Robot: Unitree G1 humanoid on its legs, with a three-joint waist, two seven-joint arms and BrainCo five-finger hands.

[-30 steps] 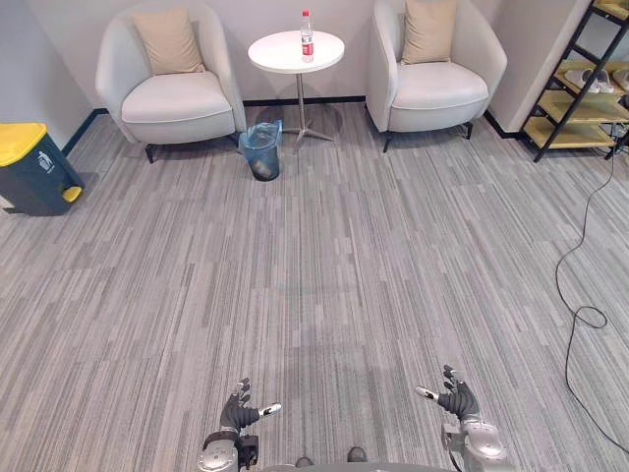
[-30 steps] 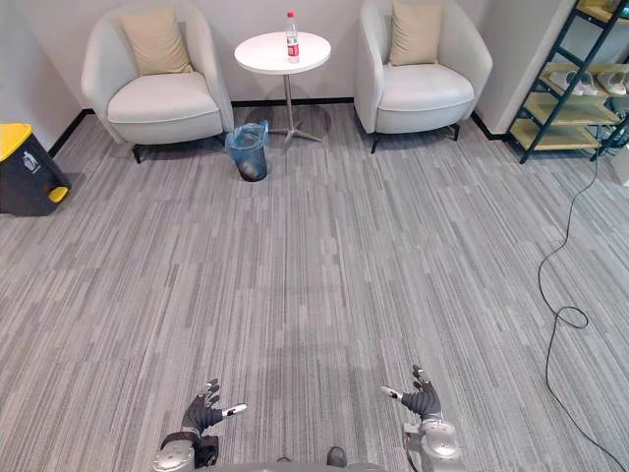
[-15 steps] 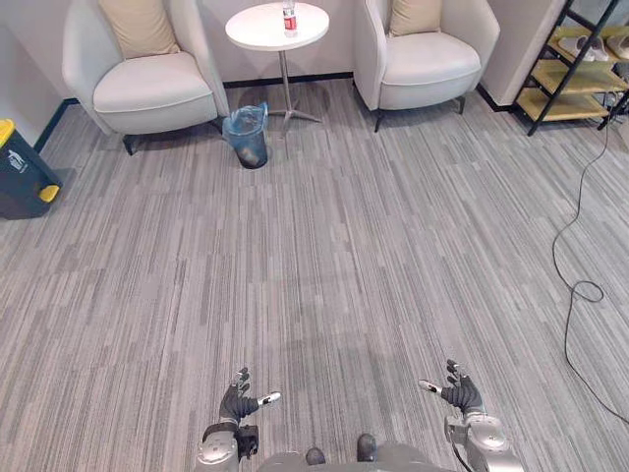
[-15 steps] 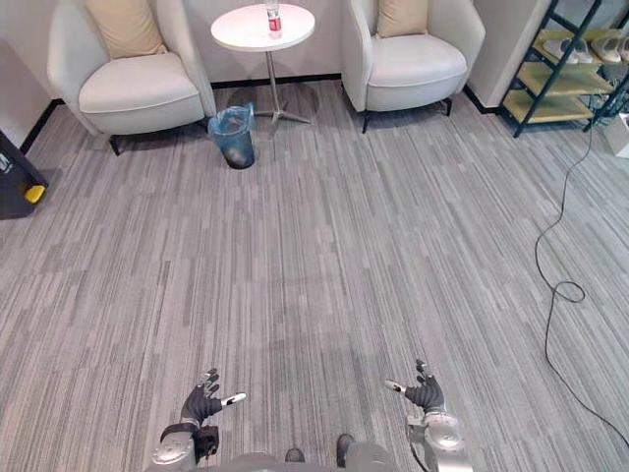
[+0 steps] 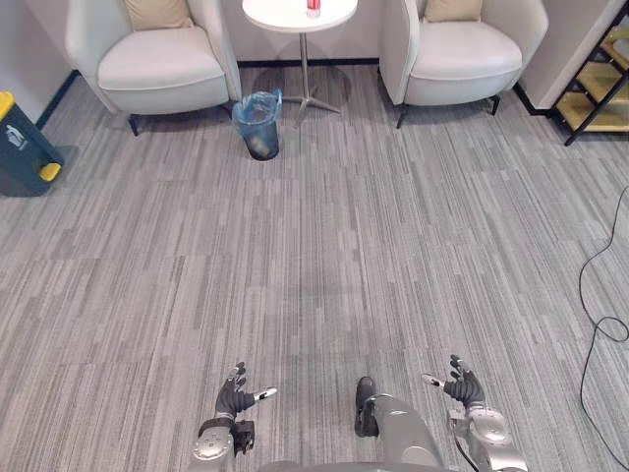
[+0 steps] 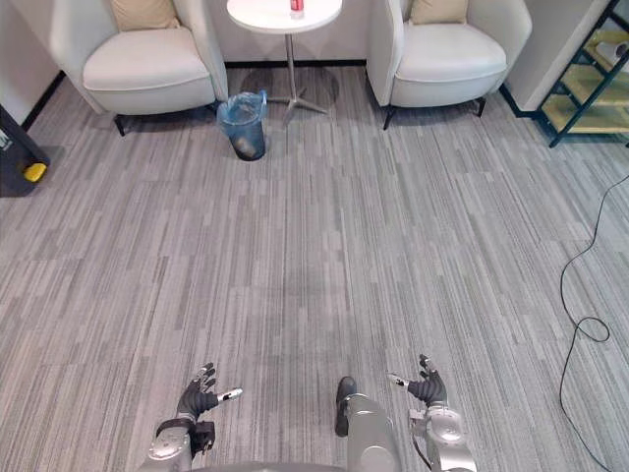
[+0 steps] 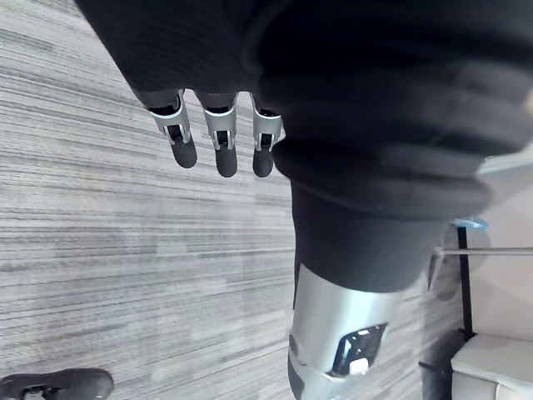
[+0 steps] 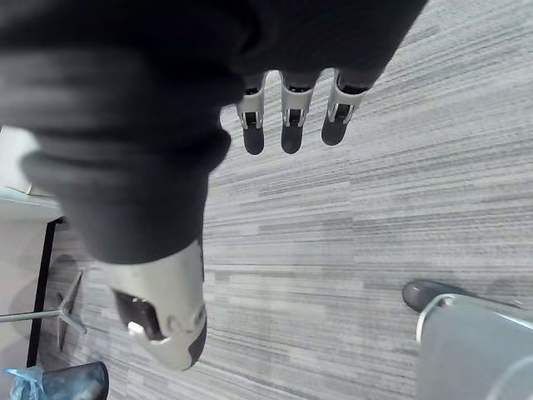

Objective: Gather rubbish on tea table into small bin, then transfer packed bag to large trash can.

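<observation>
With left hand (image 5: 236, 396) and right hand (image 5: 462, 388) spread and empty, best walk up to the round desk (image 5: 275, 14), keeping clear of the blue-lined small bin (image 5: 261, 138).

Layout. Far ahead of the left hand (image 5: 236, 394) and right hand (image 5: 462, 384), the tea table (image 5: 300, 16) stands between the left armchair (image 5: 162, 69) and the right armchair (image 5: 462, 61), with a bottle (image 5: 314, 6) on its top. The small bin (image 5: 259, 124) sits just beside the table's foot, on the left armchair's side. The large trash can (image 5: 22, 147) stands far ahead-left of the left hand, and a shelf rack (image 5: 590, 110) far ahead-right of the right hand.
</observation>
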